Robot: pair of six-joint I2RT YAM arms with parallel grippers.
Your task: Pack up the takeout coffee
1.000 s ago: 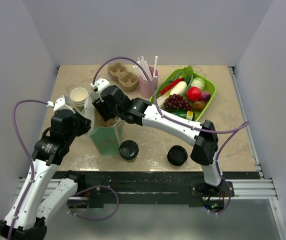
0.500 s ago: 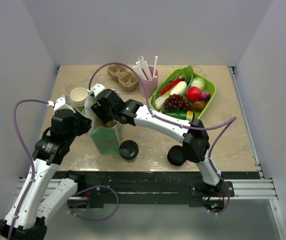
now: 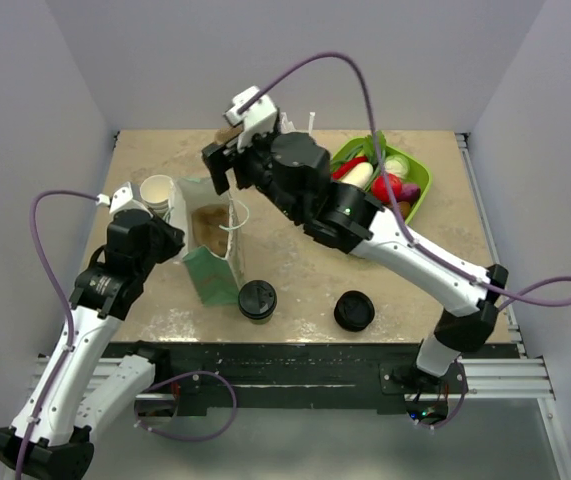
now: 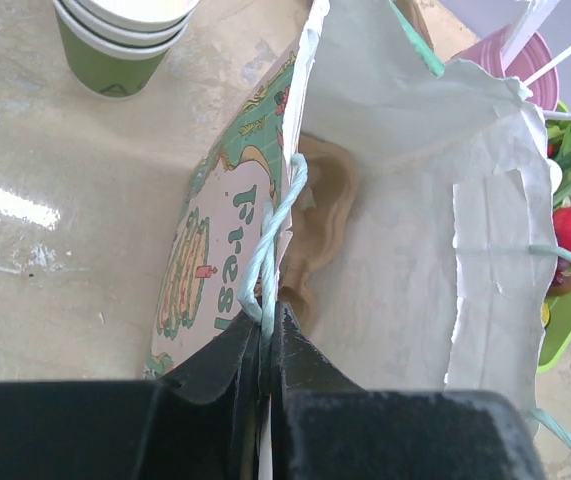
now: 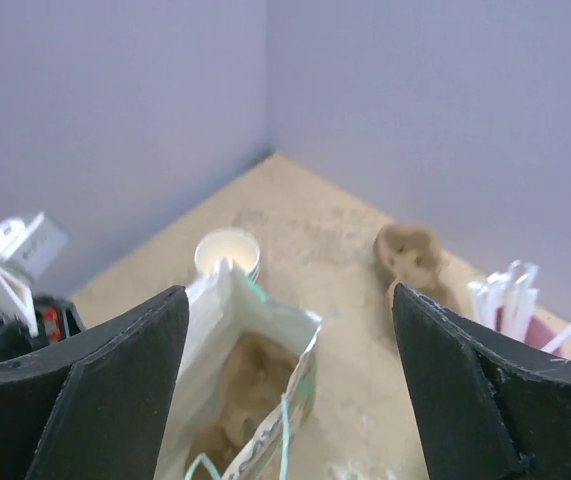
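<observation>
The right gripper (image 5: pixel 290 300) is spread wide and holds nothing; it hangs high above the table (image 3: pixel 305 275), over the far edge of the bag (image 3: pixel 210 255). The left gripper (image 4: pixel 268 335) is pressed together on the bag's left rim, pinching the paper and the teal handle (image 4: pixel 270 235) between its jaws. The bag stands upright with its mouth open, and a brown pulp carrier (image 4: pixel 320 230) lies inside it. The coffee (image 3: pixel 257 300) stands on the table just beside the bag's near right corner, outside it and touched by neither gripper. A low black stack of lids (image 3: pixel 354 311) sits further right. A stack of lidless cups (image 4: pixel 125 40) stands just left of the bag. A green tray (image 3: pixel 420 195) holds fruit and vegetables, and a pink cup (image 4: pixel 525 65) holds straws.
</observation>
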